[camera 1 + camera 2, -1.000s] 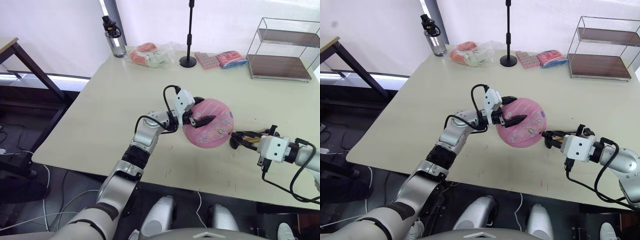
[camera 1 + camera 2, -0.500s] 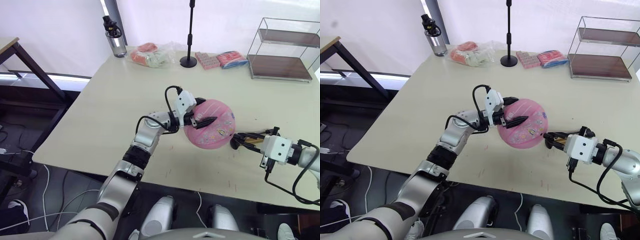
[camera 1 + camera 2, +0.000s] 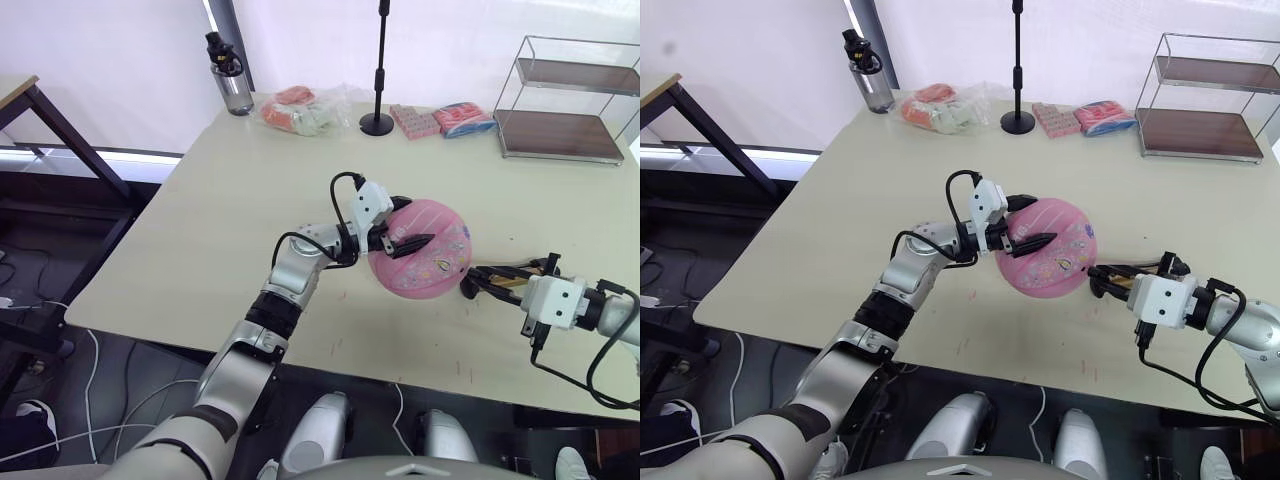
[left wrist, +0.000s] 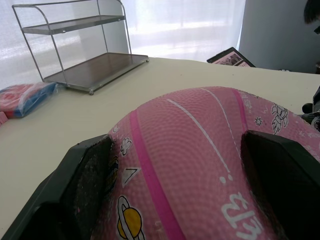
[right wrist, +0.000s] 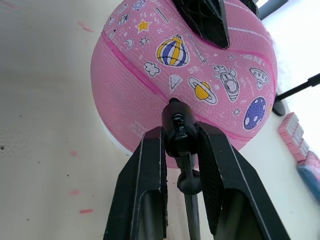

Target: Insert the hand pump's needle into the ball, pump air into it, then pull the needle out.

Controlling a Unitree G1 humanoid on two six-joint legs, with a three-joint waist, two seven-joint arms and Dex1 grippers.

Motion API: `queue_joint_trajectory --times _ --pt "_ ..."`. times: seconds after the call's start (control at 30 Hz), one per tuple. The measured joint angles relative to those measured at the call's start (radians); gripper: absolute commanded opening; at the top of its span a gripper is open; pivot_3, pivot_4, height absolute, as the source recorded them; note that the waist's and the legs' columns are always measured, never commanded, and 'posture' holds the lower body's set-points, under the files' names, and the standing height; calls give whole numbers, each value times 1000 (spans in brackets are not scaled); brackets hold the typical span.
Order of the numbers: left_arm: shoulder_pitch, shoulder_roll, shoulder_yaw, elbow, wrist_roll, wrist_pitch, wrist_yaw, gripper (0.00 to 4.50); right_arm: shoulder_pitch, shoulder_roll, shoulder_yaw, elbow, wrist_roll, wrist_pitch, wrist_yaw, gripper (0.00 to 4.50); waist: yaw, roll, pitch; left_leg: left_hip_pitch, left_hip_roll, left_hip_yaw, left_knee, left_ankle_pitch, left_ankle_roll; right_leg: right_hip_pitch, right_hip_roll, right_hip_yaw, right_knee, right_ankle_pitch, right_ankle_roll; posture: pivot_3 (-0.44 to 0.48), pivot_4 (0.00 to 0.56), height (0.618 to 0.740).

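Note:
The pink ball (image 3: 428,262) with cartoon prints rests on the table, near its middle. My left gripper (image 3: 405,222) is shut on the ball from the left, one finger (image 4: 85,180) on each side of it. My right gripper (image 5: 181,137) is shut on the hand pump (image 3: 503,282), clamping its black front end (image 5: 178,124). That end points at the ball's (image 5: 150,85) right side and stands right against its skin. The needle is hidden, and I cannot tell whether it is in the ball.
At the table's far edge stand a water bottle (image 3: 228,75), a clear bag of pink packets (image 3: 300,110), a black stand (image 3: 377,70), more packets (image 3: 440,118) and a wire shelf (image 3: 570,100). The table's front edge (image 3: 330,345) runs well below the ball.
The ball and my right gripper with the pump have shifted slightly to the right. Both grips are unchanged.

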Motion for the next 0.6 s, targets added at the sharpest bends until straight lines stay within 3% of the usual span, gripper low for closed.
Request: queue_joint_trajectory --times 0.27,0.37,0.43,0.53,0.6 --pt "-9 -2 -11 12 0 0 17 4500 22 0 -2 0 -29 -37 -43 327 0 0 -1 0 0 0 0 0 0 0 0 0 0 0 0 0 150 731" --pt "-18 4 22 68 0 0 44 4500 67 -11 -107 -15 -26 -53 -48 327 -4 -5 -6 2 0 1 0 -1 1 1 0 1 0 0 0 0 150 731" --pt "-20 63 80 121 0 0 76 4500 92 -41 -217 7 -23 -50 -58 327 -38 -11 -16 18 2 0 -4 -2 2 14 3 3 1 -6 2 0 150 731" --pt "-19 73 101 165 1 0 100 4500 118 -29 -231 -6 -20 -49 -59 327 -66 -13 -18 33 7 -6 -5 -5 -3 33 5 3 1 -11 4 0 150 731" --pt "-19 63 101 172 3 0 100 4500 131 -9 -230 -20 -20 -40 -59 327 -87 -10 -19 28 10 -7 -5 -6 -4 33 5 -1 -1 -11 3 0 150 731"
